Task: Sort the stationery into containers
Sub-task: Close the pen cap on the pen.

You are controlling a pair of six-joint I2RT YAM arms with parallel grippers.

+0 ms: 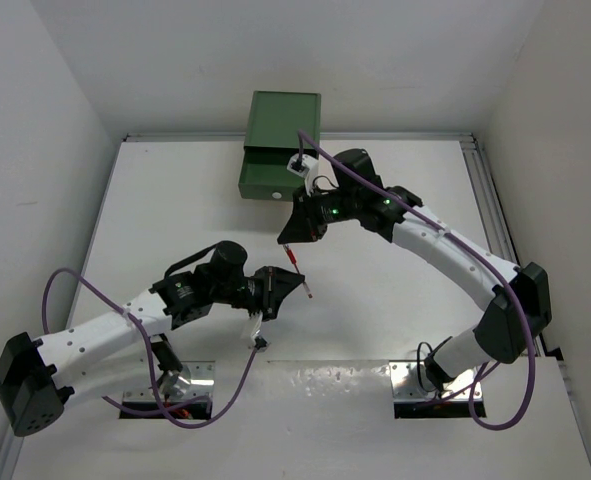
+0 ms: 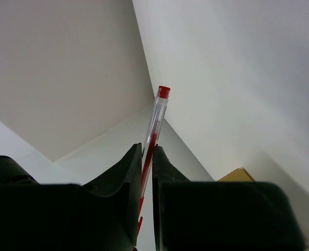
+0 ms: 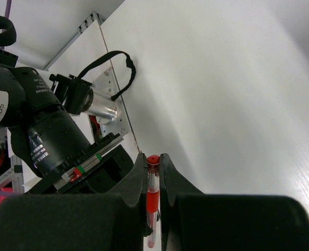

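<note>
Your left tool pinches a red pen above the white surface, and your right tool clamps the same red pen near the green drawer, which looks partly pulled out, so bring the pen squarely over its opening before letting go.

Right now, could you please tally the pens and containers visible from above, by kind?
Red pen: 1, held in both the left claw and the right claw
Green container: 1
Total: 2
</note>
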